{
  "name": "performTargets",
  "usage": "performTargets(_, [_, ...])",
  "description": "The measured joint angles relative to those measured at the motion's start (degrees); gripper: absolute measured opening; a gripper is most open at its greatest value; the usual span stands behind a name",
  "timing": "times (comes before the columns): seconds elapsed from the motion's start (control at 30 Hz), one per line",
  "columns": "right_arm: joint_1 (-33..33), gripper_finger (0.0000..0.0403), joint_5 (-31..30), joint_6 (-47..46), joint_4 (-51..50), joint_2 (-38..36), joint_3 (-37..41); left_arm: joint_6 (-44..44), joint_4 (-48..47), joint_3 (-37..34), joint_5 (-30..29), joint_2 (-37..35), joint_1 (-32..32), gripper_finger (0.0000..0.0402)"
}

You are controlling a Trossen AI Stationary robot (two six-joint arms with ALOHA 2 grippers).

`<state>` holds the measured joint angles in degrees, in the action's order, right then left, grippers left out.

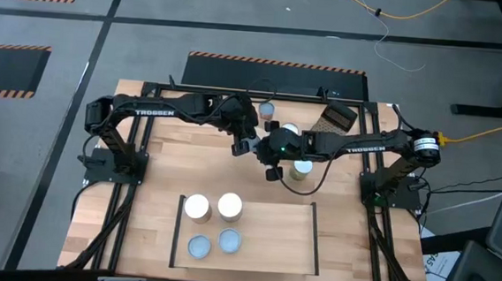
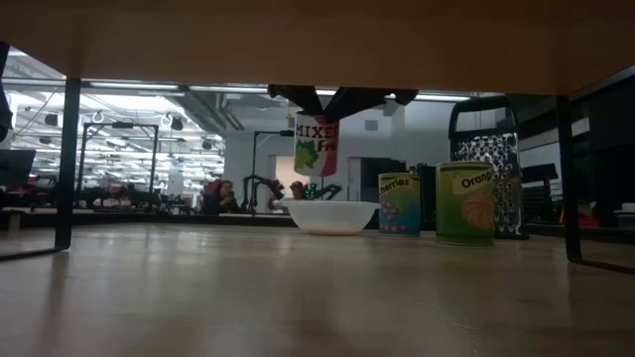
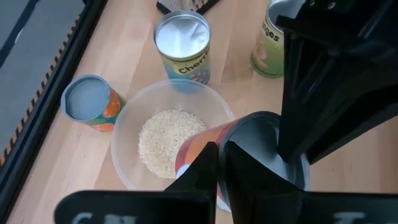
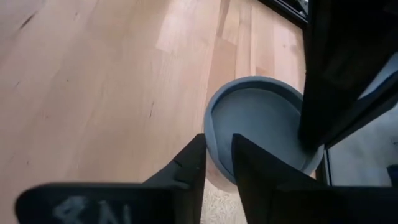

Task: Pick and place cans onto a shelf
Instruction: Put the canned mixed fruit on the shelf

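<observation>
A can (image 2: pixel 317 145) labelled mixed fruit, with a grey-blue top (image 4: pixel 261 127), hangs upright above a clear bowl (image 3: pixel 168 140) of pale grains at the table's far middle. My left gripper (image 3: pixel 221 163) is shut on its rim. My right gripper (image 4: pixel 219 152) stands at the opposite side of the rim, one finger outside the can and one over its top, with a narrow gap left; whether it touches I cannot tell. In the high view both grippers (image 1: pixel 259 148) hide the can. The shelf (image 1: pixel 288 241) at the near middle carries several cans (image 1: pixel 197 208) on its left half. My left gripper pinches the can's top rim (image 3: pixel 231 129) between its two fingers, one outside the wall and one inside the recessed top. The fingers slant down from the table's left. The can hangs upright below them, lifted clear above the bowl.
A cherries can (image 3: pixel 182 46), an orange can (image 2: pixel 464 203) and a third can (image 3: pixel 90 102) stand on the table around the bowl. A dark grater (image 2: pixel 486 139) stands behind them at the far right. The shelf's right half is bare board.
</observation>
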<state>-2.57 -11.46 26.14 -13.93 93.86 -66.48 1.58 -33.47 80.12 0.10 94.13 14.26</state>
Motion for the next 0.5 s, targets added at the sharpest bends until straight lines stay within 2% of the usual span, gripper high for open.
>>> performTargets(0.1, [-0.07,0.0073,1.79,0.01,-0.03,0.00,0.02,-0.01,-0.13,0.00,-0.14,0.00,-0.02,0.0009])
performTargets(0.33, [-0.10,0.0074,1.85,-0.03,-0.29,0.00,0.02,-0.04,-0.15,0.00,-0.26,0.00,-0.04,0.0009])
performTargets(0.5, [-0.09,0.0055,2.14,-0.01,-0.38,0.00,0.02,-0.02,-0.11,0.00,-0.33,0.00,-0.05,0.0009])
